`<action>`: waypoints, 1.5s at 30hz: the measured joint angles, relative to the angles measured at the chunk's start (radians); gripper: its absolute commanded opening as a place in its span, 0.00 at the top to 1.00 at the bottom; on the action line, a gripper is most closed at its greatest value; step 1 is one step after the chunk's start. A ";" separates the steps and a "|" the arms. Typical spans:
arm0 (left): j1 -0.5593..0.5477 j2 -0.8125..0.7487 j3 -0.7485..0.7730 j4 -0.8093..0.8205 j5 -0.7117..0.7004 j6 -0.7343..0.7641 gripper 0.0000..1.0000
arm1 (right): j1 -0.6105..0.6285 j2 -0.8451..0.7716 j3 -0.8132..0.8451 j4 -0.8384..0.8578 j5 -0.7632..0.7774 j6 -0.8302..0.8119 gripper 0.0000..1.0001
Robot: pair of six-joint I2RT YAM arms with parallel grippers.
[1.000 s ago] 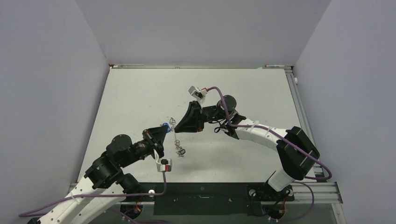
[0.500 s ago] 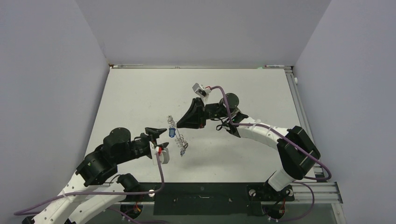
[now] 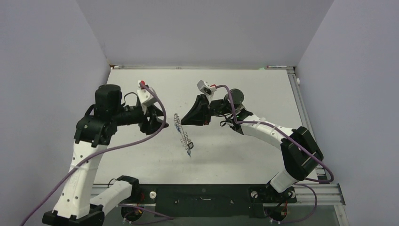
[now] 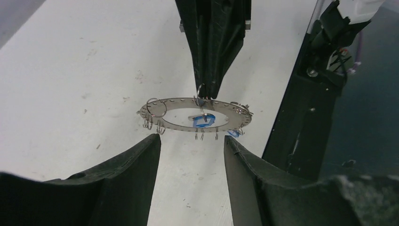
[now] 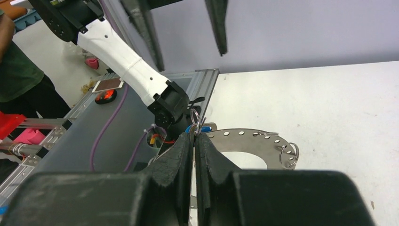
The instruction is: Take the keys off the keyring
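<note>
A: Where was the keyring (image 3: pixel 183 134)?
B: At centre frame, lifted off the surface (image 3: pixel 244 155) — the right gripper (image 3: pixel 181 123) had its jaws clamped on the rim, and a blue key (image 4: pixel 203 120) hung from it.
A: And the left gripper (image 3: pixel 163 120)?
B: Half-spread and empty — just left of the keyring, not touching it.
</note>
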 measured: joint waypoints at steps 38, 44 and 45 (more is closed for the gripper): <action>0.063 0.078 -0.266 0.375 0.261 -0.677 0.76 | 0.051 0.008 0.008 -0.068 -0.058 -0.021 0.95; 0.050 0.078 -0.269 0.375 0.266 -0.671 0.75 | 0.052 0.012 0.012 -0.079 -0.066 -0.029 0.95; 0.050 0.078 -0.270 0.375 0.268 -0.670 0.75 | 0.053 0.013 0.013 -0.081 -0.067 -0.031 0.95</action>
